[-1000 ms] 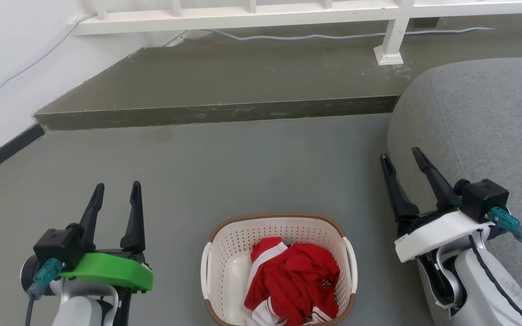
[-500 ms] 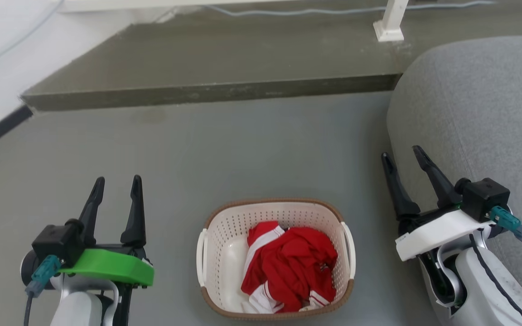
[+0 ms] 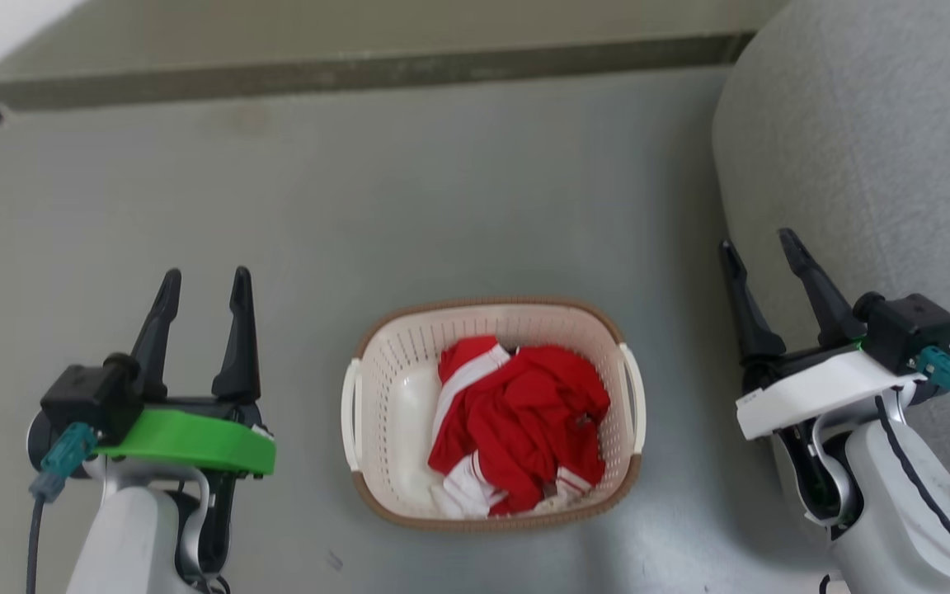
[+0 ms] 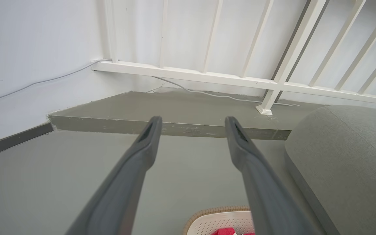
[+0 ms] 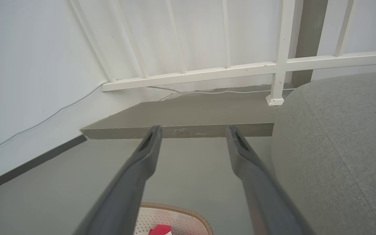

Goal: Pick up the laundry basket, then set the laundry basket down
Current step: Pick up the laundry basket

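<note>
Down on the grey floor (image 3: 458, 190), the laundry basket (image 3: 397, 371) sits between the two claws, well apart from each: off to the right of the left gripper (image 3: 206, 276) and to the left of the right gripper (image 3: 757, 243). Both claws hang with fingers spread and nothing between them. Bare floor lies all around the basket's brown rim (image 3: 491, 303) and ahead of the left fingertips. A grey upholstered seat (image 3: 879, 140) bulks just beside and beyond the right claw, crowding its outer side. Farther ahead of both runs a raised step edge (image 3: 359, 76), with a white railing (image 4: 207, 75) behind it. A red garment (image 3: 524, 404) lies crumpled inside the basket.
</note>
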